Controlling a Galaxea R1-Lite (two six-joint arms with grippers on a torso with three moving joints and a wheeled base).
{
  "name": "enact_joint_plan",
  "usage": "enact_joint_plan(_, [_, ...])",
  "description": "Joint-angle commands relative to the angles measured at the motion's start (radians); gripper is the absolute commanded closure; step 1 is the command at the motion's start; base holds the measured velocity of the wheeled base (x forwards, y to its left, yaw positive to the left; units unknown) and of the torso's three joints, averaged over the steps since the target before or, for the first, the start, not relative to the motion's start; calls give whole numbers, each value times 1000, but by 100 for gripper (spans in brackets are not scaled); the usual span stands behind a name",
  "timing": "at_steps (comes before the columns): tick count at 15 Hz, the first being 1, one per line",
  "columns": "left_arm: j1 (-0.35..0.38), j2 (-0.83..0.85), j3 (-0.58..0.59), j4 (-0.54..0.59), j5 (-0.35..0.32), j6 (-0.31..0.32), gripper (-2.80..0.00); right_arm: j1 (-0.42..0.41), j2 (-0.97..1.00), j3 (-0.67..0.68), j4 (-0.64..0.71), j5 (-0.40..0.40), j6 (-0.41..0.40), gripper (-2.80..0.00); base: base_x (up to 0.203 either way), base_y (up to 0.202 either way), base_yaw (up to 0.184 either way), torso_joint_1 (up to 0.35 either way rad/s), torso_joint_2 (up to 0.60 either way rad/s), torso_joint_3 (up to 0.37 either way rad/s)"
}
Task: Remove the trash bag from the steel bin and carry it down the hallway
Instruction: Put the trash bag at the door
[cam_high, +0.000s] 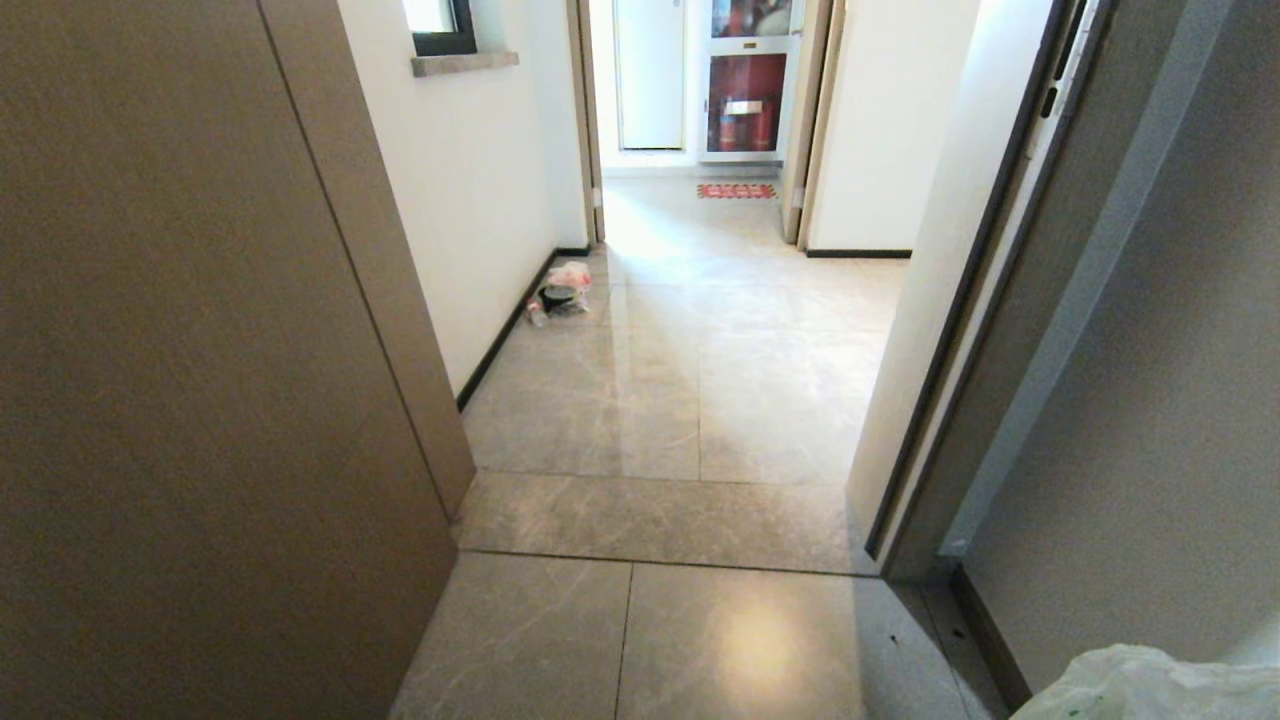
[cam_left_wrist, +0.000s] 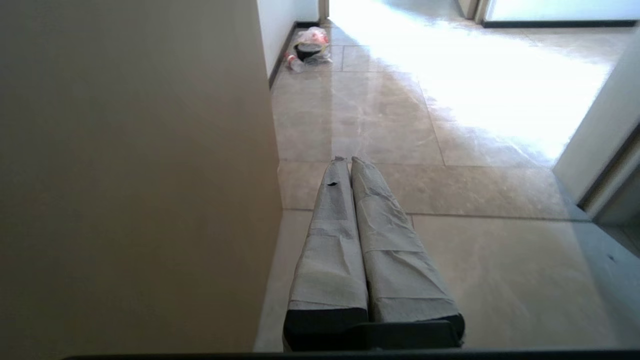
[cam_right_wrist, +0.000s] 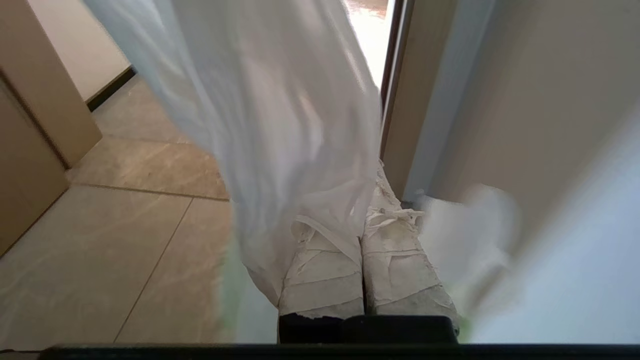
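The trash bag (cam_right_wrist: 280, 125) is thin white crinkly plastic, and its long axis runs away from the right gripper (cam_right_wrist: 367, 200), beyond the fingertips; a corner shows in the head view (cam_high: 1140, 685). The jaws are pressed together, pinching a strip of the bag between tape-wrapped fingers (cam_right_wrist: 325, 270). The left gripper (cam_left_wrist: 348, 161) holds nothing, jaws pressed together. Ahead of it lies the hallway (cam_high: 700, 340), with glossy tiles and a small litter pile (cam_high: 563, 290).

no legible text can be made out; green print on the trash bag (cam_high: 1100, 700) is unreadable.
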Motion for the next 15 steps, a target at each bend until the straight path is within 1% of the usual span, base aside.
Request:
enact_joint_plan(1, [0, 1, 0, 0, 1, 0, 0, 0, -39, 0, 0, 0, -1, 0, 190, 0, -1, 2, 0, -10])
enact_joint_plan(15, [0, 1, 0, 0, 1, 0, 0, 0, -39, 0, 0, 0, -1, 0, 191, 0, 0, 2, 2, 2])
